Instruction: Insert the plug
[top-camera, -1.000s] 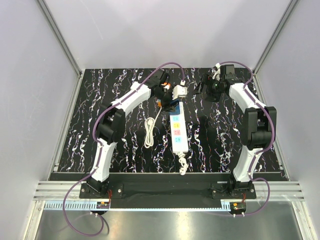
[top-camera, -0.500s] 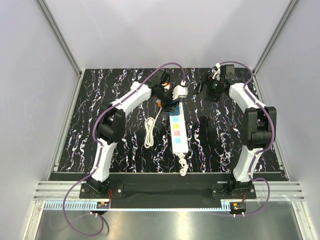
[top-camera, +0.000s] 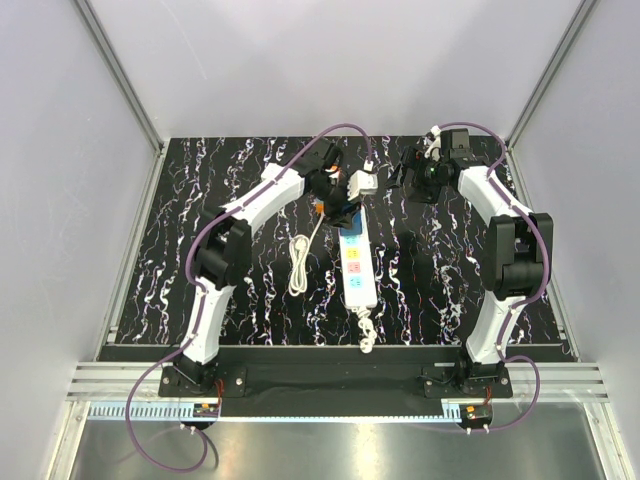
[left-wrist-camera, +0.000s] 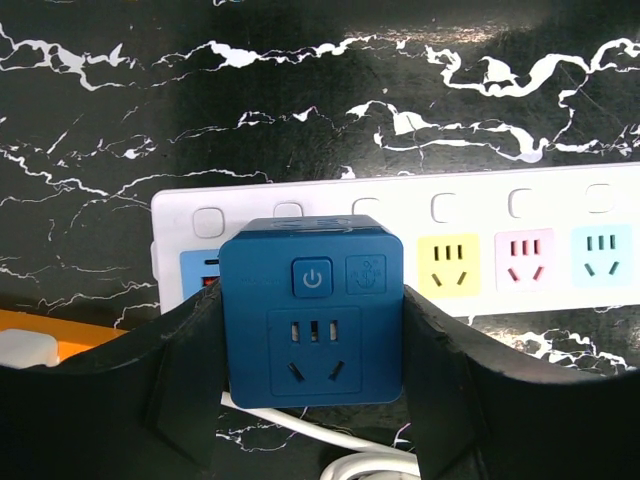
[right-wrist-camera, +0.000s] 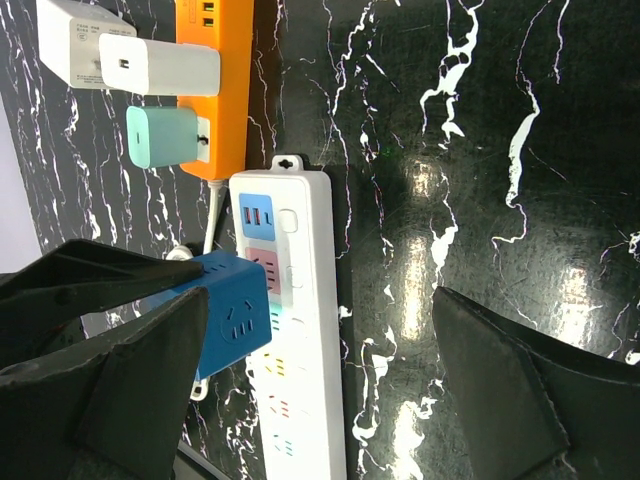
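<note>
The plug (left-wrist-camera: 312, 310) is a solid blue cube with a power button and a socket face. My left gripper (left-wrist-camera: 312, 335) is shut on its two sides. It is held over the far end of the white power strip (left-wrist-camera: 520, 215), between the strip's blue and yellow sockets. I cannot tell whether it touches the strip. The top view shows the plug (top-camera: 344, 213) and left gripper (top-camera: 336, 205) at the strip's (top-camera: 357, 270) far end. In the right wrist view the plug (right-wrist-camera: 228, 312) hangs by the strip (right-wrist-camera: 305, 400). My right gripper (top-camera: 413, 181) is open and empty, right of the strip.
An orange power strip (right-wrist-camera: 226, 90) lies past the white strip's far end, with white cube adapters (right-wrist-camera: 160, 65) and a teal adapter (right-wrist-camera: 160, 137) plugged in. A white cable bundle (top-camera: 298, 266) lies left of the strip. The strip's coiled cord (top-camera: 366, 325) runs toward me.
My left gripper has shifted slightly to the right with the blue plug, closer over the strip's far end. The right arm has not moved.
</note>
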